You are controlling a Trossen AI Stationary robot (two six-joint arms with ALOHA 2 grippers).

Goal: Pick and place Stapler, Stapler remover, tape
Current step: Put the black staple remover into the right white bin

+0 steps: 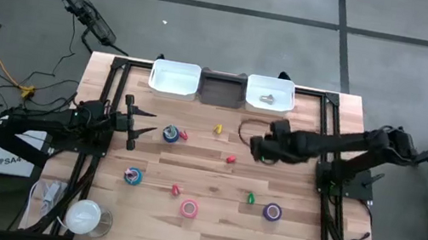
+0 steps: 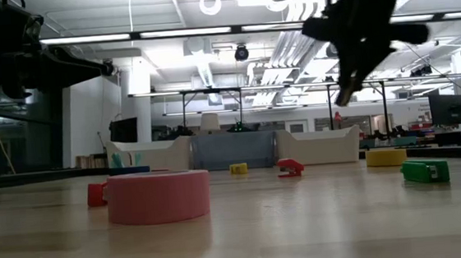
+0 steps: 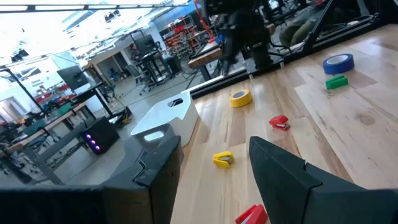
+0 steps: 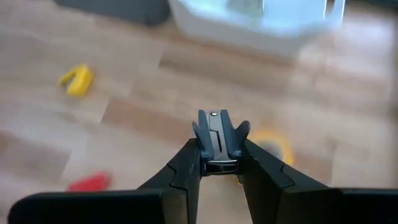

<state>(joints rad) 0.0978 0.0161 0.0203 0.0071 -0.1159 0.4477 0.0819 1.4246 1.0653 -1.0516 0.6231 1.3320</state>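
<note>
My right gripper [image 1: 257,150] hangs above the table's right half, shut on a small dark stapler remover [image 4: 216,138] with a metal strip down its middle. It shows high up in the low view too, gripper [image 2: 351,66]. A yellow tape roll [image 4: 274,145] lies flat on the table just under it. Blue [image 1: 170,134], teal [image 1: 133,176], pink [image 1: 189,209] and purple [image 1: 272,212] tape rolls lie flat on the wood. Small red [image 1: 231,159], yellow [image 1: 218,128] and green [image 1: 251,199] staplers lie among them. My left gripper [image 1: 138,121] waits open at the table's left edge. My right gripper pinches the stapler remover's lower end [image 4: 215,163] between its two fingers. The fingers slant down from the table's right side. The remover sticks out past the fingertips along their line [image 2: 344,95], lifted clear of the table.
Three bins stand along the far edge: white [image 1: 175,79], dark [image 1: 222,87] and white [image 1: 270,94], the right one with a small grey thing inside. A white cup [image 1: 83,216] sits off the near left corner. Bare wood lies along the near edge.
</note>
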